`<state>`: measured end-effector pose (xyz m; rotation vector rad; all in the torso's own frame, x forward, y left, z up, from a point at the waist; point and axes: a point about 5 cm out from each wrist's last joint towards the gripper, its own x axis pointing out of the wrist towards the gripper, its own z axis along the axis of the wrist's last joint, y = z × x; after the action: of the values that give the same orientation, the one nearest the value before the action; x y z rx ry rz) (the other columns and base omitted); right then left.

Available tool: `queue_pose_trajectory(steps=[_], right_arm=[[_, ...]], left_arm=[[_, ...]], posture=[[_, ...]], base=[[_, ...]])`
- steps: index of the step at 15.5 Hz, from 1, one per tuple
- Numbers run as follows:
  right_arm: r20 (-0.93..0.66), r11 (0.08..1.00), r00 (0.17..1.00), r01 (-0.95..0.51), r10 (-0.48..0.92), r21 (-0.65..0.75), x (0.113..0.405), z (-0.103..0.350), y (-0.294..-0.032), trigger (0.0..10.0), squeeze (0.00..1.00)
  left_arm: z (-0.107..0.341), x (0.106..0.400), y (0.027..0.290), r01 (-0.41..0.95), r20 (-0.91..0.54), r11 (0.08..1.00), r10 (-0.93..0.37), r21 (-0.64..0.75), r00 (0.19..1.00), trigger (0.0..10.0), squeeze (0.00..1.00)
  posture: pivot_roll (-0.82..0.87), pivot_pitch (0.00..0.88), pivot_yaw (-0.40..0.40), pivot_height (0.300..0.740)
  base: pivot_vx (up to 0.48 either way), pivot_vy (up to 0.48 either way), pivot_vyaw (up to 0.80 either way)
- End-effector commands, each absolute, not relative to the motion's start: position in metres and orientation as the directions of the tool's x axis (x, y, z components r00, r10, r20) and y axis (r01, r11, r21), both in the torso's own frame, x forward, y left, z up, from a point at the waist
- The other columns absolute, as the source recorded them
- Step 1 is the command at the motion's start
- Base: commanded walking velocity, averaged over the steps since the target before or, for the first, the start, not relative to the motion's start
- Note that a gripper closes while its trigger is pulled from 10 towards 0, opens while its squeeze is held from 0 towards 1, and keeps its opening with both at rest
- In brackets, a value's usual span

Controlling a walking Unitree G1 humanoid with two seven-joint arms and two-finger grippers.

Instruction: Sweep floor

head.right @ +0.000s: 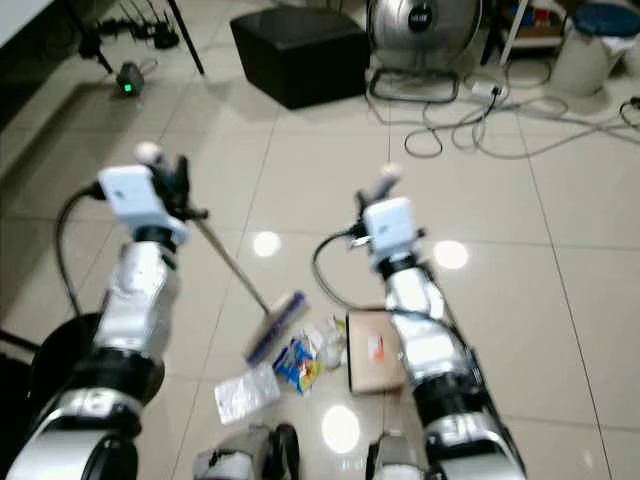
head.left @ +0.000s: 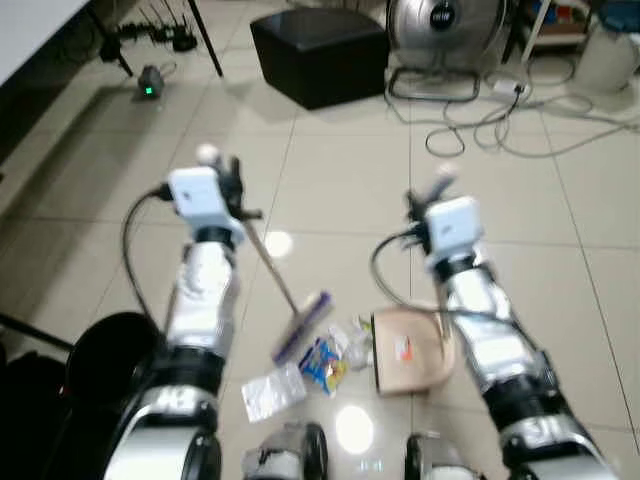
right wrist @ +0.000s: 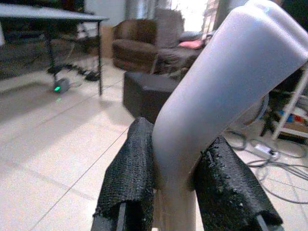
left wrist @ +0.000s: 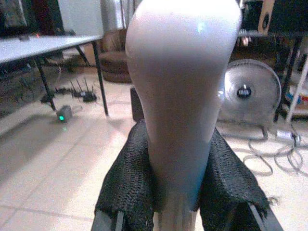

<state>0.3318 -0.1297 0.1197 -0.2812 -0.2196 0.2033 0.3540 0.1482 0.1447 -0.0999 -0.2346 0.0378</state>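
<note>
Now — left gripper [left wrist: 175, 192]: broom [head.left: 280, 290] slanting, head [head.left: 302, 327] floorward — right gripper [right wrist: 180, 187]: dustpan [head.left: 412, 348]

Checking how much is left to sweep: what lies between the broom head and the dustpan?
In the left eye view, a blue-yellow wrapper and clear crumpled plastic lie between the broom head and the dustpan.

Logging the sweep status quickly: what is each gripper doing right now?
Left gripper: shut on the broom handle.
Right gripper: shut on the dustpan handle; dustpan rests on the floor beside the litter.
</note>
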Motion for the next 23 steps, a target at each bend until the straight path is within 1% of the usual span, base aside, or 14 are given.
queue_pose_trajectory(steps=[1, 3, 4, 5, 7, 10, 12, 14, 16, 18, 19, 20, 21, 23], right_arm=[[0.218, 0.923, 0.937, -0.191, 0.273, -0.334, 0.332, 0.124, -0.116, 10.0, 0.00], [0.222, 0.919, 0.938, -0.180, 0.268, -0.351, 0.333, 0.123, -0.112, 10.0, 0.00], [0.228, 0.926, 0.943, -0.156, 0.244, -0.343, 0.334, 0.124, -0.112, 10.0, 0.00], [0.234, 0.943, 0.952, -0.118, 0.196, -0.310, 0.335, 0.124, -0.112, 10.0, 0.00], [0.236, 0.952, 0.955, -0.112, 0.182, -0.284, 0.336, 0.125, -0.110, 10.0, 0.00], [0.222, 0.944, 0.945, -0.174, 0.240, -0.279, 0.331, 0.122, -0.088, 10.0, 0.00], [0.189, 0.918, 0.934, -0.232, 0.303, -0.321, 0.327, 0.116, -0.074, 10.0, 0.00], [0.177, 0.920, 0.935, -0.245, 0.308, -0.306, 0.325, 0.113, -0.070, 10.0, 0.00], [0.166, 0.933, 0.949, -0.212, 0.267, -0.289, 0.327, 0.112, -0.074, 10.0, 0.00], [0.155, 0.957, 0.969, -0.151, 0.193, -0.247, 0.333, 0.113, -0.083, 10.0, 0.00], [0.148, 0.964, 0.975, -0.126, 0.164, -0.234, 0.338, 0.114, -0.089, 10.0, 0.00], [0.147, 0.966, 0.977, -0.121, 0.157, -0.231, 0.338, 0.114, -0.090, 10.0, 0.00], [0.144, 0.968, 0.979, -0.112, 0.147, -0.225, 0.339, 0.114, -0.092, 10.0, 0.00], [0.140, 0.971, 0.982, -0.096, 0.128, -0.218, 0.341, 0.114, -0.095, 10.0, 0.00]], left_arm=[[0.143, 0.356, 0.143, -0.029, 0.236, 0.995, 0.050, -0.092, 0.971, 10.0, 0.00], [0.137, 0.356, 0.131, -0.010, 0.218, 0.996, 0.029, -0.088, 0.976, 10.0, 0.00], [0.134, 0.356, 0.127, -0.006, 0.213, 0.996, 0.024, -0.088, 0.977, 10.0, 0.00], [0.130, 0.356, 0.123, -0.010, 0.205, 0.996, 0.028, -0.088, 0.978, 10.0, 0.00], [0.129, 0.356, 0.121, -0.018, 0.203, 0.996, 0.035, -0.086, 0.979, 10.0, 0.00], [0.124, 0.357, 0.120, -0.046, 0.187, 0.995, 0.063, -0.091, 0.980, 10.0, 0.00], [0.123, 0.358, 0.116, -0.056, 0.179, 0.994, 0.073, -0.097, 0.981, 10.0, 0.00], [0.125, 0.361, 0.109, -0.052, 0.172, 0.992, 0.071, -0.112, 0.982, 10.0, 0.00], [0.128, 0.363, 0.102, -0.054, 0.161, 0.984, 0.082, -0.171, 0.983, 10.0, 0.00], [0.131, 0.363, 0.097, -0.062, 0.152, 0.965, 0.103, -0.254, 0.983, 10.0, 0.00], [0.136, 0.365, 0.093, -0.054, 0.152, 0.946, 0.107, -0.318, 0.982, 10.0, 0.00], [0.138, 0.365, 0.091, -0.047, 0.156, 0.942, 0.105, -0.333, 0.982, 10.0, 0.00], [0.143, 0.366, 0.087, -0.008, 0.174, 0.935, 0.075, -0.355, 0.982, 10.0, 0.00], [0.150, 0.367, 0.088, 0.030, 0.194, 0.926, 0.048, -0.375, 0.980, 10.0, 0.00]], posture=[[0.10, 0.252, 0.153, 0.740], [0.10, 0.253, 0.154, 0.740], [0.09, 0.245, 0.157, 0.740], [0.08, 0.245, 0.157, 0.740], [0.08, 0.245, 0.158, 0.740], [0.04, 0.235, 0.162, 0.740], [0.04, 0.238, 0.159, 0.740], [0.05, 0.235, 0.150, 0.740], [0.06, 0.238, 0.152, 0.740], [0.07, 0.234, 0.156, 0.740], [0.08, 0.241, 0.157, 0.740], [0.08, 0.240, 0.159, 0.740], [0.08, 0.231, 0.160, 0.740], [0.09, 0.228, 0.162, 0.740]], base=[[0.000, 0.000, 0.00], [0.000, 0.000, 0.00], [0.000, 0.000, 0.00], [0.000, 0.000, 0.00], [0.000, 0.000, 0.00], [0.000, 0.000, 0.00], [0.000, 0.000, 0.00], [0.000, 0.000, 0.00], [0.000, 0.000, 0.00], [0.000, 0.000, 0.00], [0.000, 0.000, 0.00], [0.000, 0.000, 0.00], [0.000, 0.000, 0.00], [0.000, 0.000, 0.00]])
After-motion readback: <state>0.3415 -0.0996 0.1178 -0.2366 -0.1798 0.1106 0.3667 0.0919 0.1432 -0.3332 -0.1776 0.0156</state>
